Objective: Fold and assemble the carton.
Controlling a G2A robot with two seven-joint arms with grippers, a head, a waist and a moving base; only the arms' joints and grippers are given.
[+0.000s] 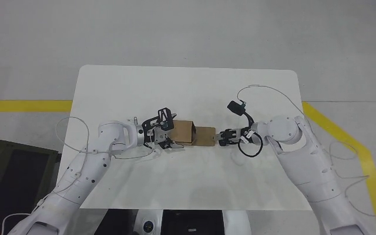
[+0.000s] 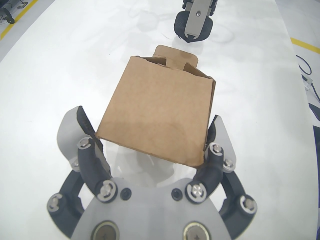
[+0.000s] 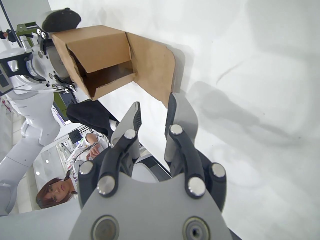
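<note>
Progress: the carton (image 1: 191, 133) is already raised into a square tube; one end is open with its flap (image 3: 152, 68) unfolded, so I judge that closing is left.
Place: middle of the table (image 1: 176, 82), between the left gripper (image 2: 150, 126) and the right gripper (image 3: 154, 103).
Left gripper: open around the carton's other end.
Right gripper: released, empty, just beside the flap.
Material: thin matte brown cardboard, rounded flap corners.

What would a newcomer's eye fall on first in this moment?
First, the brown carton lying in the middle of the white table, with the left gripper open around one end. Next, the unfolded flap sticking out from the carton's open end toward the right gripper, which waits open just at the flap's edge.
</note>
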